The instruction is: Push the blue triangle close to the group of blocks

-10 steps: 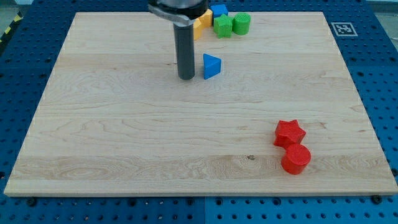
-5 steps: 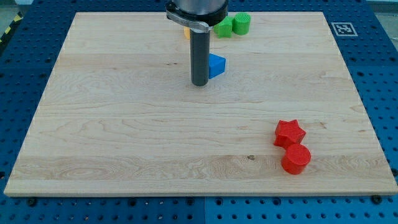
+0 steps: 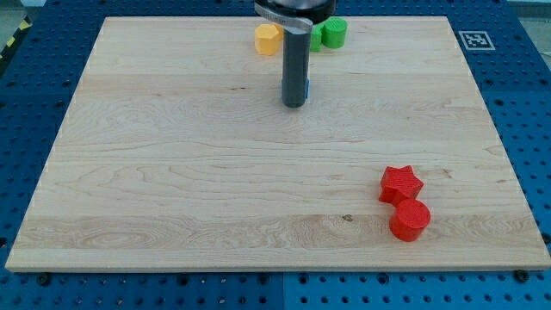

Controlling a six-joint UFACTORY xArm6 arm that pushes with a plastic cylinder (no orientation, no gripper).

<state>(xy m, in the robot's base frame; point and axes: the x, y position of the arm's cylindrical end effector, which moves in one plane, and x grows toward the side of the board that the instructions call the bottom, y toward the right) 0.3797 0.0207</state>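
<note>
My tip (image 3: 294, 104) is sitting directly in front of the small blue triangle block (image 3: 306, 87), nearly hiding it; no gripper here. Pushing upward toward the green blocks (image 3: 331, 33) should keep contact centred.

Straight dark-grey round rod, matte; wider black collar w/ silvery rim up top; my tip (image 3: 294, 105) blunt.

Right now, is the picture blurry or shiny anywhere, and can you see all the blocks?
In the camera view, everything looks sharp and evenly lit, with no glare on the board. My tip hides nearly all of the blue triangle. The red star casts only a soft shadow.
</note>
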